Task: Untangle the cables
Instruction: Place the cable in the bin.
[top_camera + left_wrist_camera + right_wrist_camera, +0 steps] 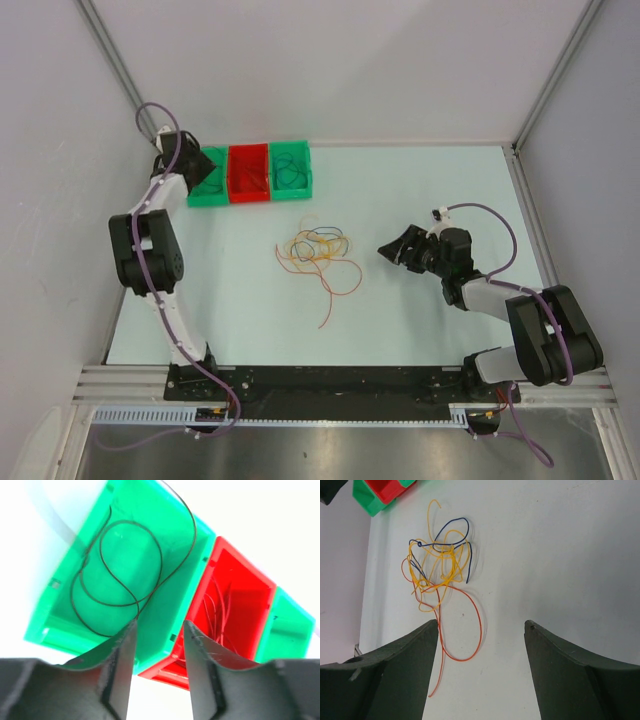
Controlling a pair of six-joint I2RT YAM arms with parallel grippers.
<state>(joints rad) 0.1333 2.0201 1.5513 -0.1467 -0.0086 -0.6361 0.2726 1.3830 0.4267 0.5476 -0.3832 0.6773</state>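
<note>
- A loose heap of cables [318, 250] is seen in the middle of the worktop [430, 320]. Yellow, blue and orange ones are looped over each other.
- The left end effector [159, 630] is held over the green bin [60, 595], beside the red bin [200, 595]. Its fingers are parted and nothing is gripped.
- A black cable [127, 522] lies curled inside that green bin. Its end may be touching one finger; this cannot be told for sure.
- The right end effector [482, 630] is spread wide and empty, near the heap but apart from it.
- The step in hand is judged to be the sorting of one cable, with the heap not yet cleared.
- Next, one strand should be picked. The long orange-red cable [480, 622] sticks out most, so it could be pinched at its free end and drawn out slowly.
</note>
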